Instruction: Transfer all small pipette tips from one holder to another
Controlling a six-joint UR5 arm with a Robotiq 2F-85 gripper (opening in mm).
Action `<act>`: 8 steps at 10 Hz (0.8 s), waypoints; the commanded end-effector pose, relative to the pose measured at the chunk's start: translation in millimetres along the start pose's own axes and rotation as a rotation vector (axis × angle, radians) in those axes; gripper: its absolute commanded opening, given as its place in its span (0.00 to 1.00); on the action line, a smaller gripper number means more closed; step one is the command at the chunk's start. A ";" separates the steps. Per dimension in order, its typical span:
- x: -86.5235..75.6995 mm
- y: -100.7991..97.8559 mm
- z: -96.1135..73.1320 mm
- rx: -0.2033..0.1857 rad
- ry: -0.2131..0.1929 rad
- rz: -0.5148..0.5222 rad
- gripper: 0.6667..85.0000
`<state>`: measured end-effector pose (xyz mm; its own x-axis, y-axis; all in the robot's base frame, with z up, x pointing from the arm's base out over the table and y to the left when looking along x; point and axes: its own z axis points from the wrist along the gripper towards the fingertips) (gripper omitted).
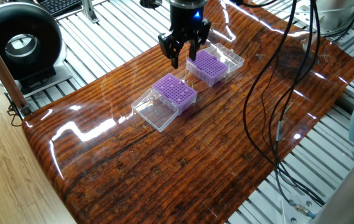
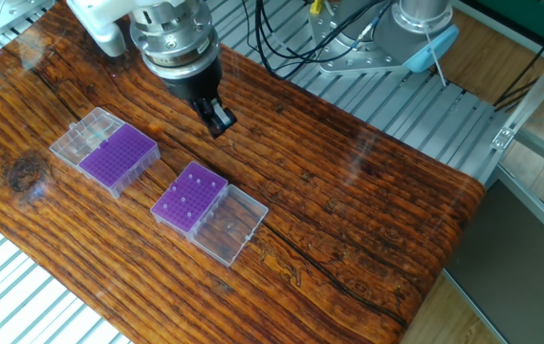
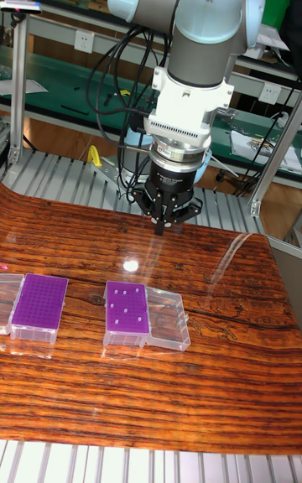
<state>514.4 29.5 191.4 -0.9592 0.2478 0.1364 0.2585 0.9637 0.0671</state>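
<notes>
The black two-finger gripper [image 2: 216, 121] hangs above bare wood of the glossy wood-grain table [image 2: 367, 220], fingers nearly together, holding nothing visible. The small pipette tips [image 2: 193, 192] — pale dots — sit in the nearer purple grid rack [image 2: 187, 199], just beside its clear lid [image 2: 228, 224]; the other purple rack [image 2: 119, 157] lies well apart.

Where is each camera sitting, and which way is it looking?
One fixed view: high at one side of the table, looking down along it; shows the gripper.
The other fixed view: high at the opposite side, looking down; shows the gripper and the robot's base.
Tall fixed view: low in front of the table, looking level; shows the whole arm.
All three share the two purple racks.
</notes>
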 end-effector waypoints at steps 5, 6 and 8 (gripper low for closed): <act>-1.0 2.6 -0.5 -0.002 -0.002 0.014 0.01; -0.5 1.8 -0.1 -0.002 -0.001 0.004 0.09; 17.5 -12.1 3.8 0.014 0.054 -0.110 0.47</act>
<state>506.6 25.1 189.7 -0.9655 0.2097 0.1542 0.2203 0.9739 0.0548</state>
